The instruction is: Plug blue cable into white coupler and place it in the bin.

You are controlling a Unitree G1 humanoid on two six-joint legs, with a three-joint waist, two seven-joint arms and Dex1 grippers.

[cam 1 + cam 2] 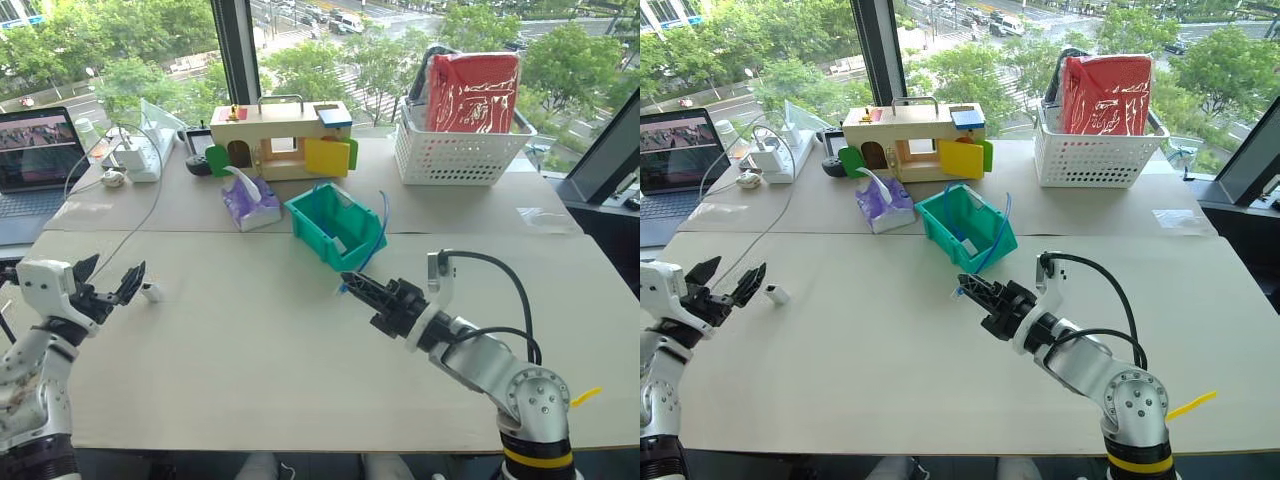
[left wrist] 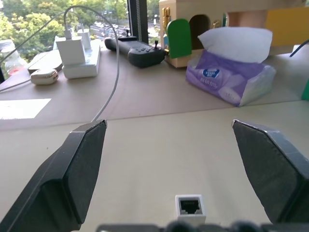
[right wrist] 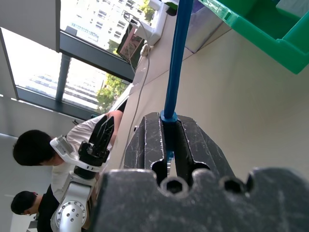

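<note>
The white coupler [image 1: 152,292] lies on the table near its left side, dark socket facing my left gripper [image 1: 110,285]. That gripper hangs open just short of it, with the coupler [image 2: 190,208] low between the fingers and untouched. At the table's middle my right gripper [image 1: 350,282] is shut on the plug end of the blue cable [image 1: 383,225]. The cable arcs up from the fingers and over into the teal bin [image 1: 322,205] just beyond. In the right wrist view the blue cable [image 3: 176,58] runs out from between the closed fingers.
Behind the bin lie a purple tissue pack [image 1: 250,200] and a wooden toy house [image 1: 280,135]. A white basket [image 1: 460,150] stands back right. A laptop [image 1: 35,160], a power strip [image 1: 140,155] and a long white cord [image 1: 150,210] are at the back left. Two people [image 3: 34,154] show beyond my left arm.
</note>
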